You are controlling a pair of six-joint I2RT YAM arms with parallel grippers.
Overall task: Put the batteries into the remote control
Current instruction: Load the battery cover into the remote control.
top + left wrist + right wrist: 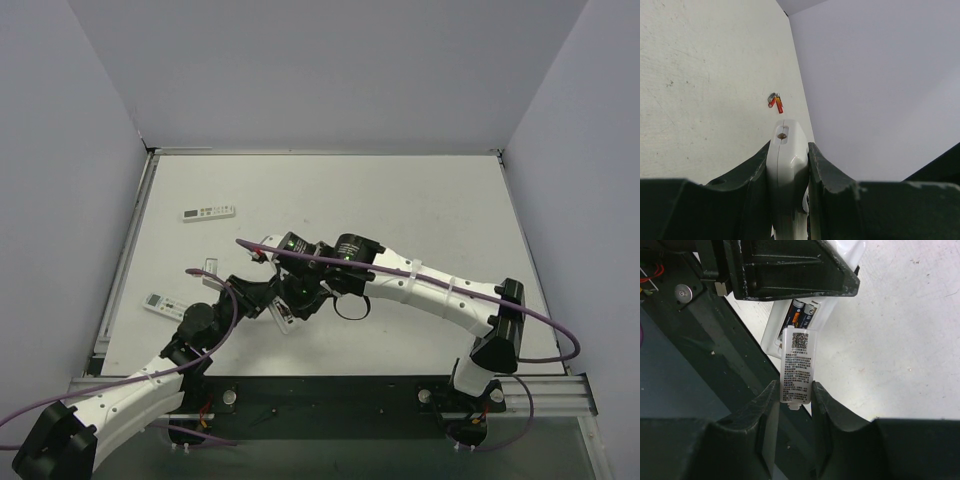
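Observation:
My left gripper [788, 145] is shut on the white remote control [785, 150], which I hold off the table near its middle [280, 318]. The right wrist view shows the remote's [775, 332] back compartment open, with two dark and orange batteries [802, 314] lying side by side in it. The right gripper [794, 386] is shut on a small white cover [797, 360] with a printed label, its top edge at the compartment's mouth. From above, the right gripper [292, 303] meets the left gripper [258, 295] over the table. Two loose red-orange batteries lie on the table beyond.
A slim white remote with dark buttons [209, 212] lies at the back left. A white remote with a grey display [164, 303] lies near the left edge, and a small clear piece [205, 268] sits between them. Grey walls close in three sides.

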